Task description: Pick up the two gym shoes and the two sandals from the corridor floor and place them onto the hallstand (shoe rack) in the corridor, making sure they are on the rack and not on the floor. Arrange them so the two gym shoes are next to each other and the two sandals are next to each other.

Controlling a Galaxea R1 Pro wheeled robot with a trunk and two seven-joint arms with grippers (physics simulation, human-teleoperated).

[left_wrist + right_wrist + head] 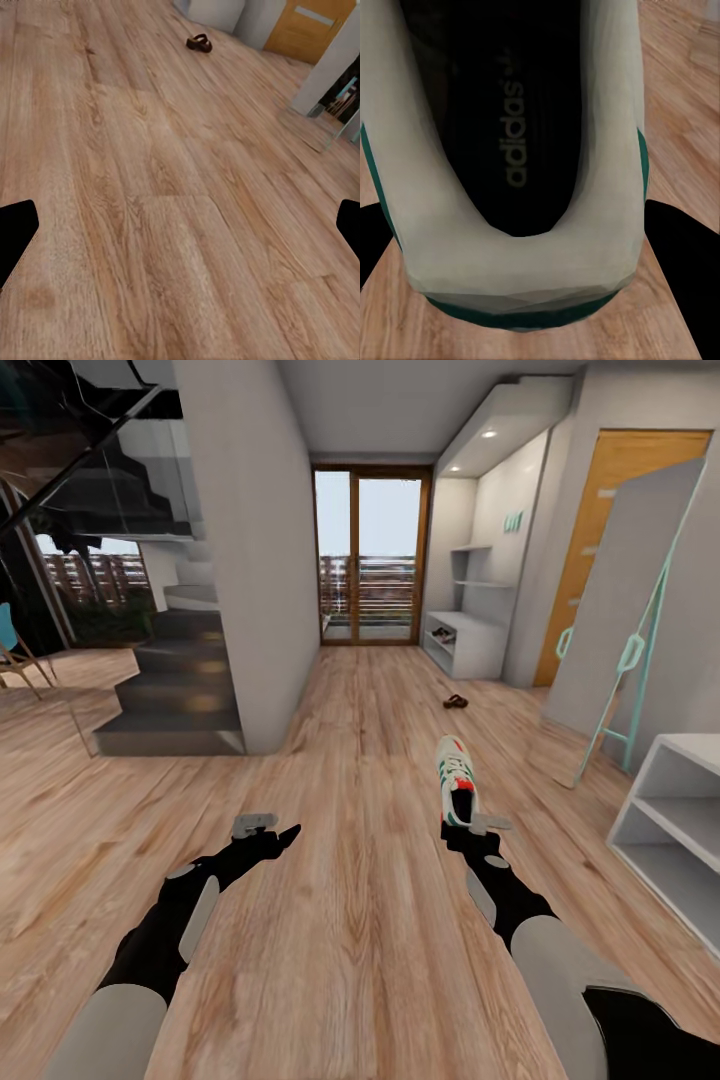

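The right gripper (470,826) holds a white lace-up gym shoe with green side stripes and a red-orange tongue (457,778) by its heel. The toe points toward 12 o'clock, and the shoe seems lifted off the light brown wood-plank corridor floor (350,920). In the right wrist view the shoe's heel collar (521,262) sits between the two dark fingers (679,262), which press against its sides, so that pincer is clamped on the shoe. The left gripper (268,835) hangs empty at about 9 o'clock from the shoe; in its wrist view the fingertips (16,229) stand far apart, so it is wide.

A small brown leather sandal (456,702) lies on the floor at 12 o'clock, well beyond the held shoe; whether it is one or two I cannot tell. Past it, at about 1 o'clock, stands the pale grey-white hallstand with a low two-tier bench and floating shelves (470,640).

I judge that the step in hand is carrying this shoe to the rack. The next move calls for driving down the corridor, steering past the sandal, then setting the shoe flat on a tier, with room beside it for its mate.
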